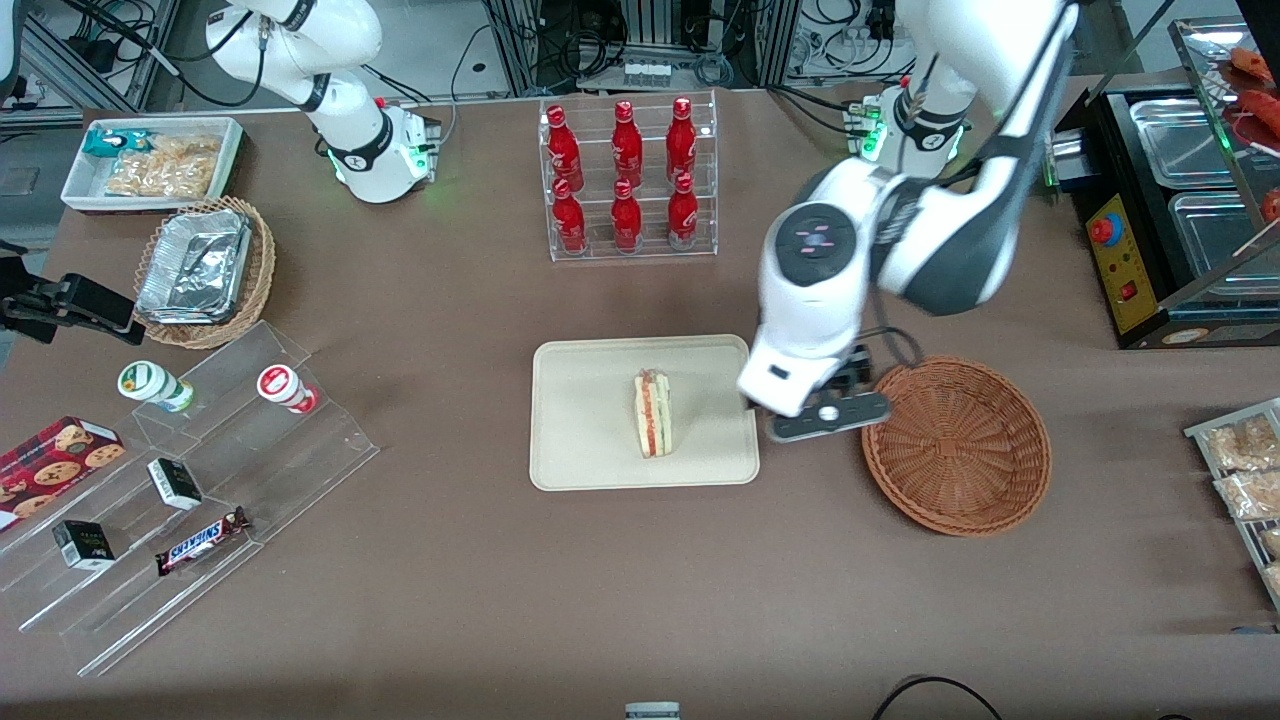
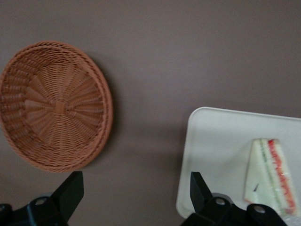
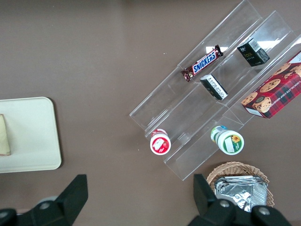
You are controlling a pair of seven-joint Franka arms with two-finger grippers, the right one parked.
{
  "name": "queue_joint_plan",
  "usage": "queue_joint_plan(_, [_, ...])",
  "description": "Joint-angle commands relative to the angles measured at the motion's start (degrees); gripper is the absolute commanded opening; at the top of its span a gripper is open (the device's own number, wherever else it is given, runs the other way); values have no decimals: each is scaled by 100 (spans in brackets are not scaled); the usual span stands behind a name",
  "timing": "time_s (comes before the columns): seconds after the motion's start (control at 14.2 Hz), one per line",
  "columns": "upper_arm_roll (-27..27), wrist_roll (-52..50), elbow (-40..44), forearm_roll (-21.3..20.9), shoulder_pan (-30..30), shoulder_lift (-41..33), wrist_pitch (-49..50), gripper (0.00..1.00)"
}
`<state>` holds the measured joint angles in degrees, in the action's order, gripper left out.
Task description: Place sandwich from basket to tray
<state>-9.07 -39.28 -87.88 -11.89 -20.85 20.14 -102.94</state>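
We see the gripper (image 2: 136, 197) hanging over bare brown bench (image 2: 188, 56), its two dark fingers (image 2: 70, 190) spread wide with nothing between them. The reddish-brown wicker basket (image 2: 54, 117) sits empty beside one finger. Near the other finger lies the cream tray (image 2: 211, 141), well apart from the basket, carrying the triangular sandwich (image 2: 273, 176), red filling showing along its edge.
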Motion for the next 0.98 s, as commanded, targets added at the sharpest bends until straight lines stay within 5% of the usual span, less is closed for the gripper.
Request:
queue_joint_plan(0.0, [-42,1436,-590,511,799,-852,562,100])
queue_joint_plan(0.42, [-24,2838,-564,644,2040,-1626,1600,100])
queue_joint_plan(0.91, [-24,2847,-590,653,2102,-2304,2331,100])
